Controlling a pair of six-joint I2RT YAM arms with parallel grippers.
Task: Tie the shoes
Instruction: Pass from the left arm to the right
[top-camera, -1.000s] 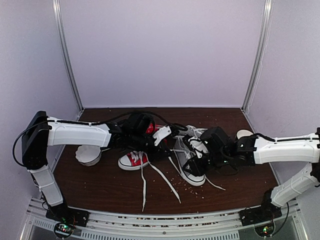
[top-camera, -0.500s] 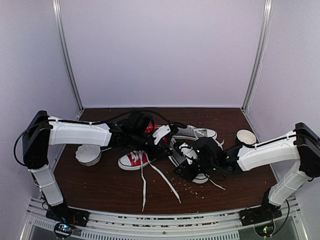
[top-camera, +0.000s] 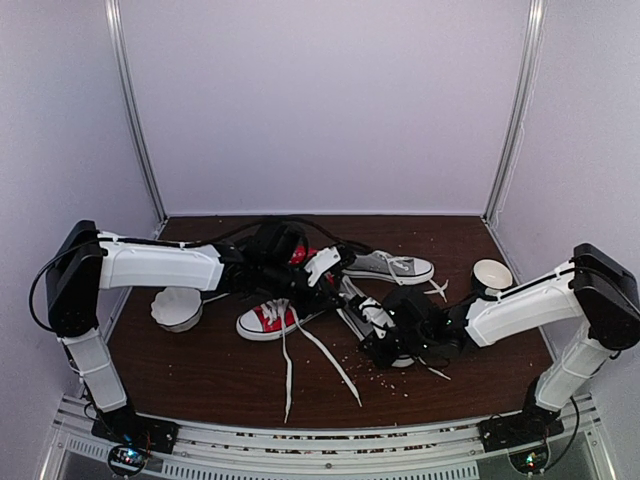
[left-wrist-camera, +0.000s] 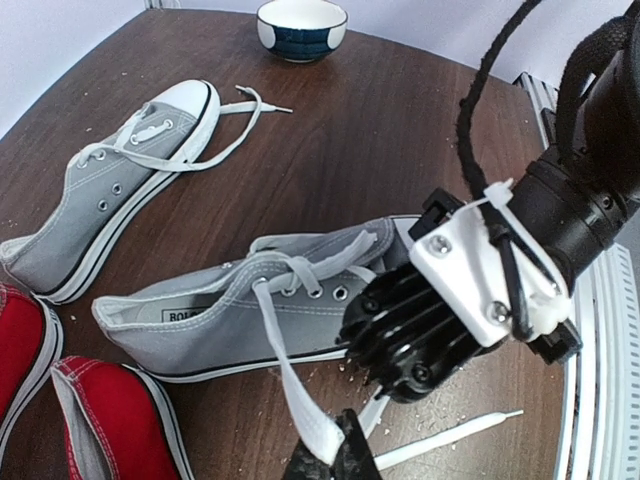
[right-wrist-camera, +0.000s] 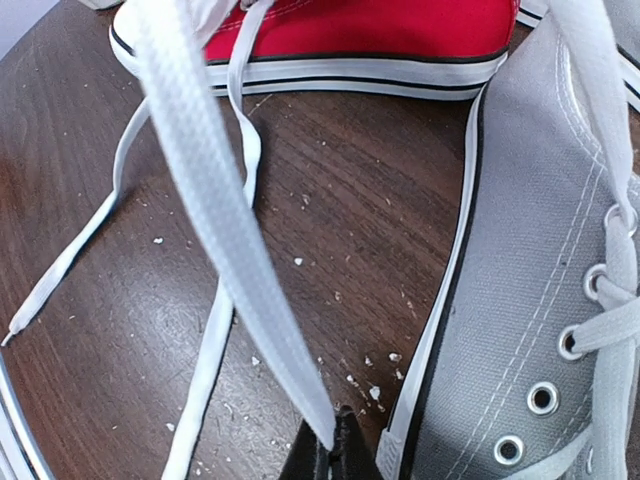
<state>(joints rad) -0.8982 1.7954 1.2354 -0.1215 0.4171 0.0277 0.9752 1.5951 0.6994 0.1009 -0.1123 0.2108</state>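
While clenched on taut lace (left-wrist-camera: 285, 385) of nearer grey sneaker (left-wrist-camera: 220, 320): left tool (left-wrist-camera: 335, 458); clenched on flat white lace (right-wrist-camera: 220, 230): right tool (right-wrist-camera: 335, 445); apart on desk (left-wrist-camera: 400, 140), untied: second grey sneaker (left-wrist-camera: 110, 190).

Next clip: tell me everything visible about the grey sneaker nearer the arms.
The near grey sneaker is a canvas low-top with white sole, black stripe, metal eyelets and loose, untied white laces. It rests on the brown table, heel beside a red sneaker, toe hidden behind the right gripper. The left gripper, shut, pinches one lace strand running from its eyelets; the right, shut, pinches a second strand beside its sole.
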